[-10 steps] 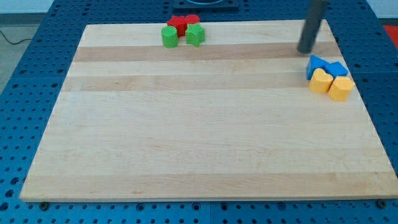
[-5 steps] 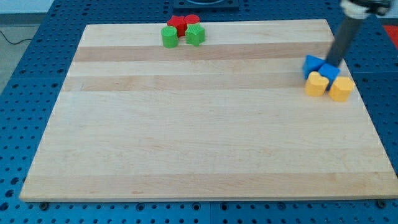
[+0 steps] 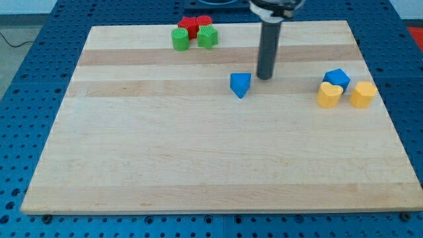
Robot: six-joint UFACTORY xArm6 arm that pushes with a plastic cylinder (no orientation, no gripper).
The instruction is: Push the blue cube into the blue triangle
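The blue triangle (image 3: 240,84) lies alone near the board's middle, a little toward the view's top. My tip (image 3: 264,77) stands just to its right and slightly above, a small gap apart. The blue cube (image 3: 337,78) sits far to the view's right, touching or nearly touching a yellow block (image 3: 329,95) below it.
A second yellow block (image 3: 363,94) lies right of the blue cube. At the view's top, two red blocks (image 3: 195,24) and two green blocks (image 3: 180,38) (image 3: 207,37) cluster together. The wooden board (image 3: 211,165) rests on a blue perforated table.
The blue triangle has slid from the blue-and-yellow cluster at the right to the board's middle. My tip moved left with it. The blue cube and yellow blocks shifted slightly apart.
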